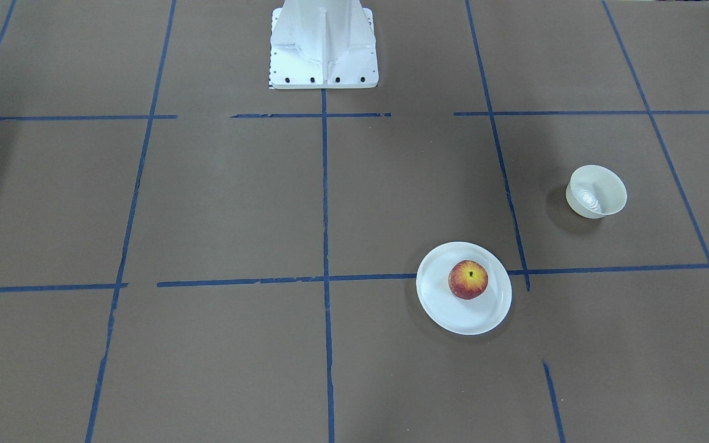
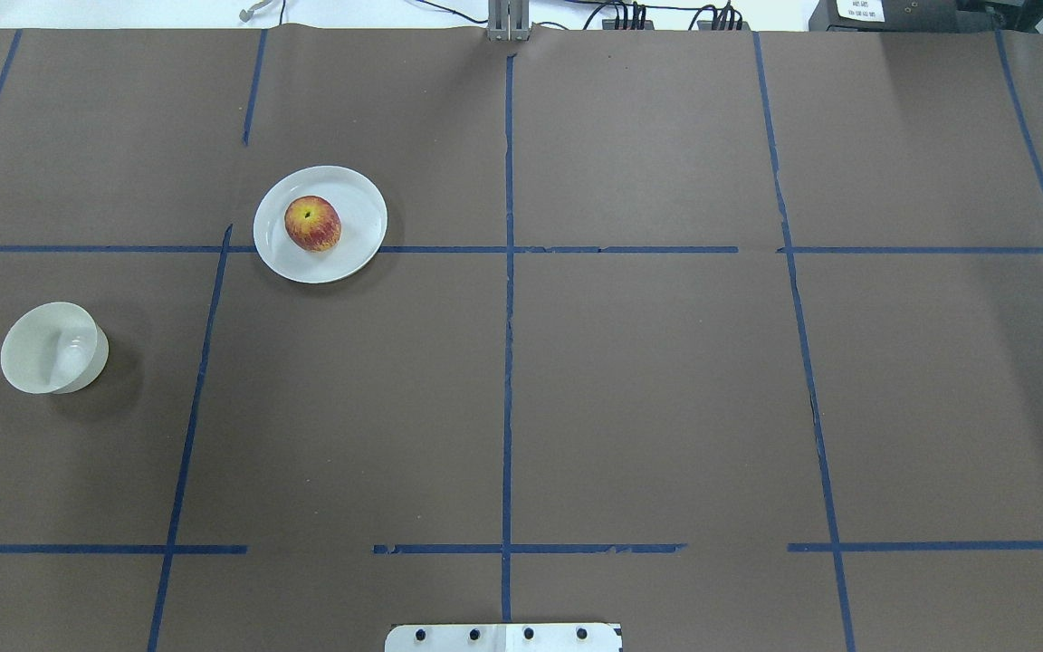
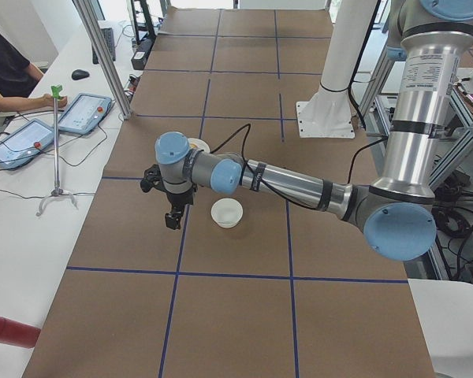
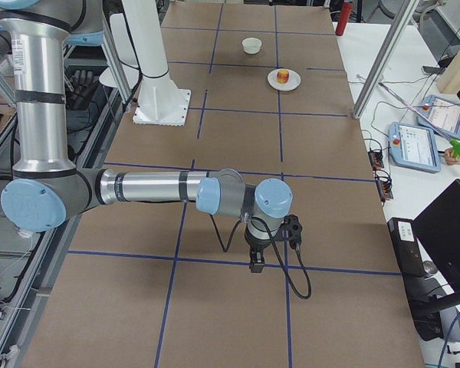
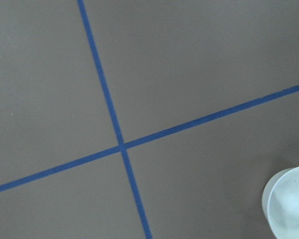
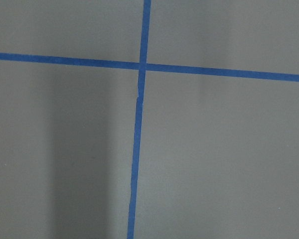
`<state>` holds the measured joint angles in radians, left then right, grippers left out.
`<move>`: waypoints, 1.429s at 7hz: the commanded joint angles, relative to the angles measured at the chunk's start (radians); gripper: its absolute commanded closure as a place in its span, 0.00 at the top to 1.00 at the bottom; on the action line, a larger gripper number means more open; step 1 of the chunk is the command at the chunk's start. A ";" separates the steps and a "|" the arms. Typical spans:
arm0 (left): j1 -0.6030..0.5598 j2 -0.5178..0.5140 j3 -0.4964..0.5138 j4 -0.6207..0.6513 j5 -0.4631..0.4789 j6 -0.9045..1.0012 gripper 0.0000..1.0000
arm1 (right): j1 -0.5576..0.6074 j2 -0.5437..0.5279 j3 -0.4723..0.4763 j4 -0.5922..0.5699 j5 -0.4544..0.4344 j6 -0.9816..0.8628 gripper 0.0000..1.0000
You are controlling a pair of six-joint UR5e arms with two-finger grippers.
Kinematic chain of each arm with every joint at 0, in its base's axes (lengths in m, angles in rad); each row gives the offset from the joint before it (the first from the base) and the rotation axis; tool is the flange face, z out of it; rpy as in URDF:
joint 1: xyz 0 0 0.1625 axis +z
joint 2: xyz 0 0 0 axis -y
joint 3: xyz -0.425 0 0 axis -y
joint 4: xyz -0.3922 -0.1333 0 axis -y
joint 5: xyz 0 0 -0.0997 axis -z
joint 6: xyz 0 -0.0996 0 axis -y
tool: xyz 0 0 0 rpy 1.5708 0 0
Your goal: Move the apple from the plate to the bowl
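Red apple (image 1: 468,279) can roll off your plate (image 1: 453,317) if pinched off-centre, or miss the narrow bowl (image 1: 597,192); the jaws' opening I cannot tell.

you'll see the silver right arm with pale blue joints (image 4: 153,188) stretched over the brown paper tabletop with blue tape lines (image 4: 230,322), toward its near edge. the black right gripper (image 4: 256,267) points down well above the paper; you can't tell whether its fingers are parted. toward the far edge, the small red and yellow apple (image 4: 284,75) sits on the flat white plate (image 4: 292,84). the small deep white bowl (image 4: 251,45) stands apart from them, nearer that far edge.
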<state>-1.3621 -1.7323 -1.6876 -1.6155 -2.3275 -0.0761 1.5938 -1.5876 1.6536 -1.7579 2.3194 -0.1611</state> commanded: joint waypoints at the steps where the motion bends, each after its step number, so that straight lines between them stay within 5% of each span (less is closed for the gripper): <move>1: 0.109 -0.134 0.003 0.026 0.000 -0.267 1.00 | 0.000 0.000 0.000 0.000 0.000 0.000 1.00; 3: 0.261 -0.273 0.032 0.112 0.003 -0.417 1.00 | 0.000 0.000 0.000 0.000 0.000 0.000 1.00; 5: 0.303 -0.419 0.168 0.102 0.029 -0.581 1.00 | 0.000 0.000 0.000 0.000 0.000 0.000 1.00; 10: 0.445 -0.513 0.341 -0.129 0.123 -0.869 1.00 | 0.000 0.000 0.000 0.000 0.000 0.000 1.00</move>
<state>-0.9401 -2.2387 -1.3650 -1.7127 -2.2189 -0.9038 1.5938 -1.5877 1.6536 -1.7579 2.3194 -0.1611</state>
